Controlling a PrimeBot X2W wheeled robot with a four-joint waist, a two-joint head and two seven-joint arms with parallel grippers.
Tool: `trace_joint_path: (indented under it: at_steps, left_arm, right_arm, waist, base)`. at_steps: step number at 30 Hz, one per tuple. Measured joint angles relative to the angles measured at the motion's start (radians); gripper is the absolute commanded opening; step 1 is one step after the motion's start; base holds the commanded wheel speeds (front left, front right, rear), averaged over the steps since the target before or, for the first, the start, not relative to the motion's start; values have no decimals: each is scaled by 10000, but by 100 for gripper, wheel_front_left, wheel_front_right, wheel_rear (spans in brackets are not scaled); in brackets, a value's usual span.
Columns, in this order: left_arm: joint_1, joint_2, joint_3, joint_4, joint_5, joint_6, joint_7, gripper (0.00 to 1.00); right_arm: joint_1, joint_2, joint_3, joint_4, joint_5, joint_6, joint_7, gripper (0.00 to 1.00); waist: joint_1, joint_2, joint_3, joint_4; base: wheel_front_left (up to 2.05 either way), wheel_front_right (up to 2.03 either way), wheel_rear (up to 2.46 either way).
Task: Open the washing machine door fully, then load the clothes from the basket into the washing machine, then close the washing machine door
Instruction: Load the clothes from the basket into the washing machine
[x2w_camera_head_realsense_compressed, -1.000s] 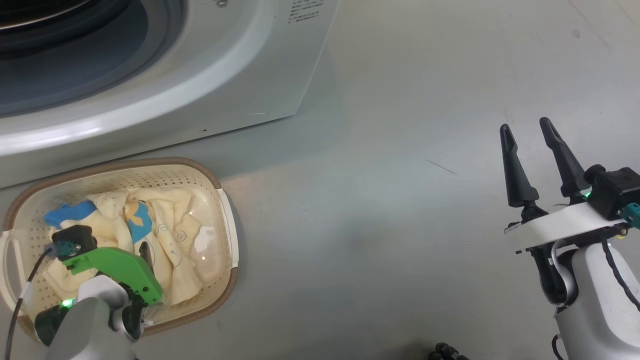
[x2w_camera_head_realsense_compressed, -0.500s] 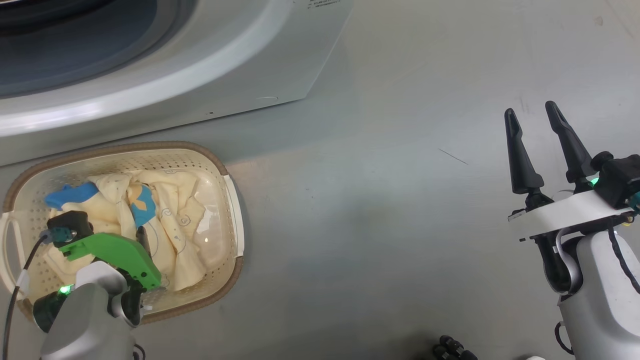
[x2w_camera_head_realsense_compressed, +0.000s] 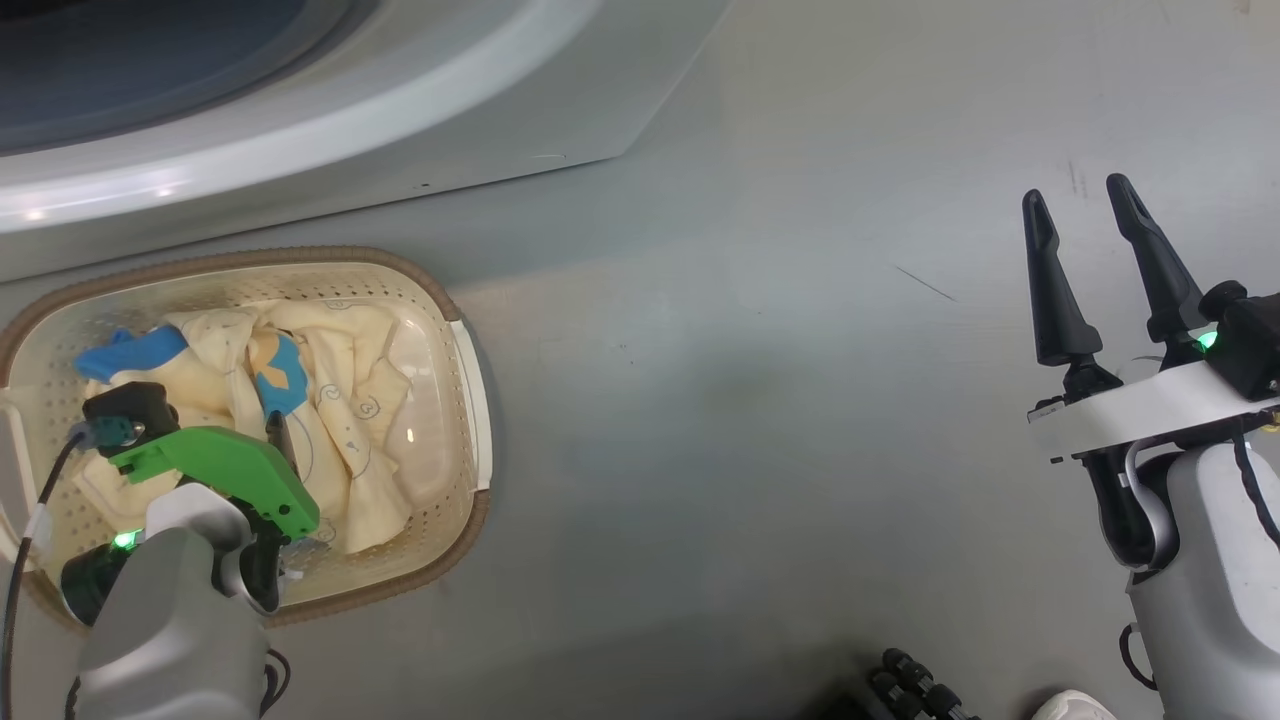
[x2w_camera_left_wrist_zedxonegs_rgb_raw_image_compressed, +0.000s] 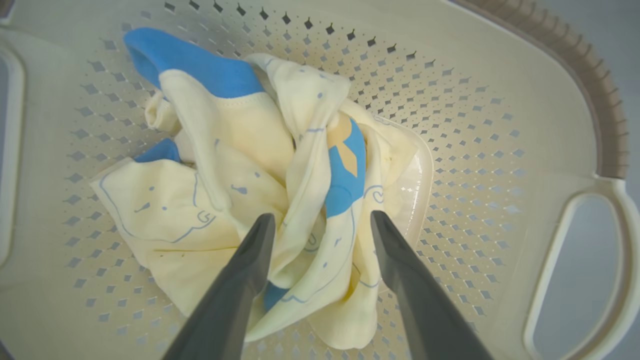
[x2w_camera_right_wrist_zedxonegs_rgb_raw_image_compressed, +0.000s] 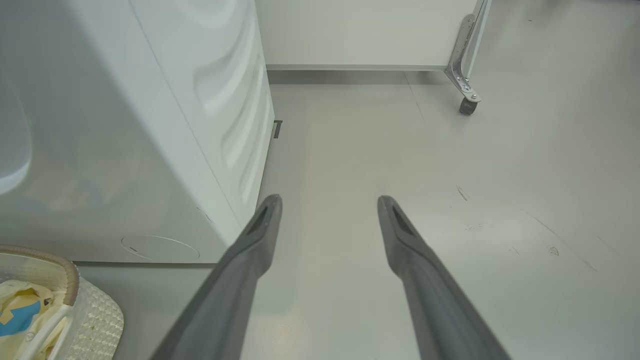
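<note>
The cream basket (x2w_camera_head_realsense_compressed: 455, 300) sits on the floor in front of the white washing machine (x2w_camera_head_realsense_compressed: 420, 120), whose round opening shows at the top left. The clothes (x2w_camera_head_realsense_compressed: 350, 400), cream with blue trim, lie piled inside it. My left gripper (x2w_camera_head_realsense_compressed: 270, 450) points down into the pile. In the left wrist view my left gripper (x2w_camera_left_wrist_zedxonegs_rgb_raw_image_compressed: 321, 218) is open, its fingertips either side of a cream and blue fold of the clothes (x2w_camera_left_wrist_zedxonegs_rgb_raw_image_compressed: 240, 130) in the basket (x2w_camera_left_wrist_zedxonegs_rgb_raw_image_compressed: 500, 100). My right gripper (x2w_camera_head_realsense_compressed: 1075, 190) stands open above bare floor at the right, and my right gripper (x2w_camera_right_wrist_zedxonegs_rgb_raw_image_compressed: 328, 200) holds nothing. The washing machine door is out of view.
Grey floor (x2w_camera_head_realsense_compressed: 750, 400) spreads between the basket and my right arm. In the right wrist view the washing machine's side (x2w_camera_right_wrist_zedxonegs_rgb_raw_image_compressed: 150, 125) is on the left, the basket corner (x2w_camera_right_wrist_zedxonegs_rgb_raw_image_compressed: 65, 270) at the lower left, and a white panel on a caster (x2w_camera_right_wrist_zedxonegs_rgb_raw_image_compressed: 467, 105) stands behind. A dark ridged part (x2w_camera_head_realsense_compressed: 915, 685) shows at the bottom edge.
The whole head picture has shifted, so the camera has moved. Both grippers stay open, and the left one stays over the clothes pile.
</note>
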Motion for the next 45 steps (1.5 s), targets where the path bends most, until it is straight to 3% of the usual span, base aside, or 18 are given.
trace_joint_path:
  at_steps: [23, 45]
  left_arm:
    - [-887, -71, 44, 431, -15, 29, -412, 100]
    - [-1330, -169, -59, 1045, -73, 15, -715, 100]
  right_arm:
    - [-425, -259, -77, -224, 27, 0, 0, 100]
    - [-442, -341, -165, -284, 132, 0, 0, 100]
  waist:
    - [0, 0, 1062, 210]
    - [0, 0, 1396, 175]
  base:
    - [0, 0, 0]
    - [0, 0, 0]
